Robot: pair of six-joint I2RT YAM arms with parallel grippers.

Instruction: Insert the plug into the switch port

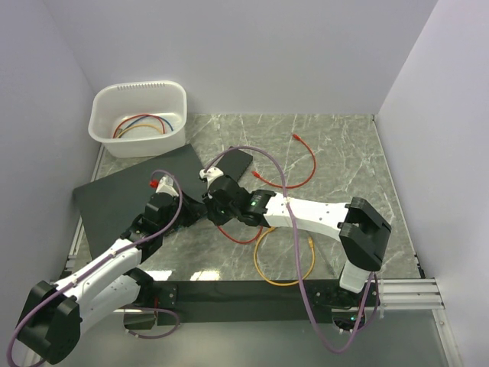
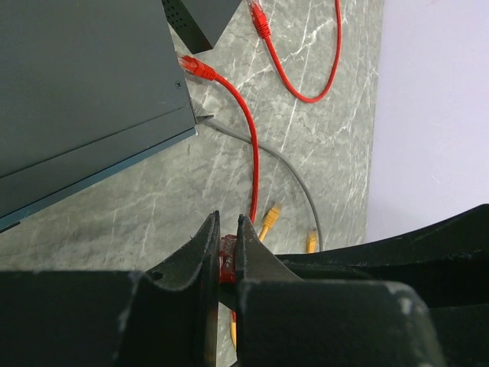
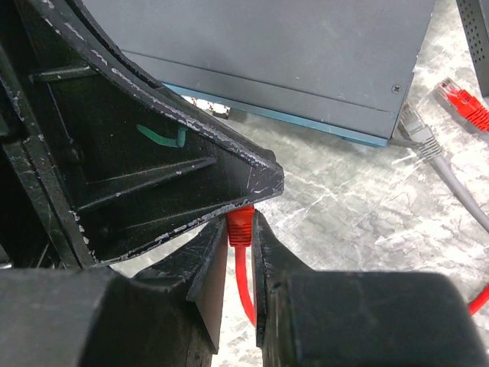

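The plug [image 3: 241, 228], red and ending a thin red cable, is pinched between the fingers of my right gripper [image 3: 241, 223]. My left gripper [image 2: 227, 223] is shut on the same plug [image 2: 227, 256] from the other side, and its finger [image 3: 153, 153] covers the plug's tip. Both grippers meet just off the switch's front edge, the left [image 1: 176, 208] and the right [image 1: 212, 203]. The switch [image 1: 126, 200] is a flat black slab. Its teal front face [image 3: 306, 122] lies a short way beyond the plug. One metal port [image 3: 208, 108] shows; the other ports are hidden.
A small black box [image 1: 231, 164] lies by the switch's far corner. Beside that corner are a loose red plug [image 2: 197, 67] and a grey cable's plug [image 3: 416, 130]. A second red cable [image 1: 308, 162] and a yellow cable [image 1: 283, 264] lie on the marble. A white basin [image 1: 139, 118] holds cables.
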